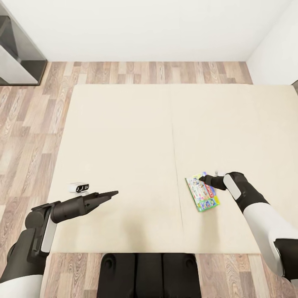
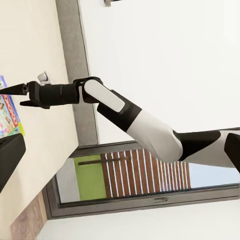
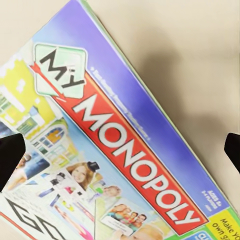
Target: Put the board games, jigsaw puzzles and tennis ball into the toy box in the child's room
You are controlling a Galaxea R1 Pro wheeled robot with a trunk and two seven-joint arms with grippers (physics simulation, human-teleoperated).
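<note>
The Monopoly board game (image 1: 202, 193) is lying flat on the bed (image 1: 136, 136), lower right of the frame. The right hand (image 1: 201, 179) is hovering over it, fingers apart. The left hand (image 1: 112, 193) is hanging at lower left, fingers apart.

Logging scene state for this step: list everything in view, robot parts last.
Board game: one, green-edged, reads My Monopoly, lying on the bed by the right gripper.
Bed: one, beige mattress, centre.
Cabinet: one, dark grey, far left by the wall.
Floor: wood planks, around the bed.
Left wrist camera: one, white with dark holes, mounted by the left gripper.
Left gripper: black, over the bed, open.
Right gripper: black, open, at the game's edge.
</note>
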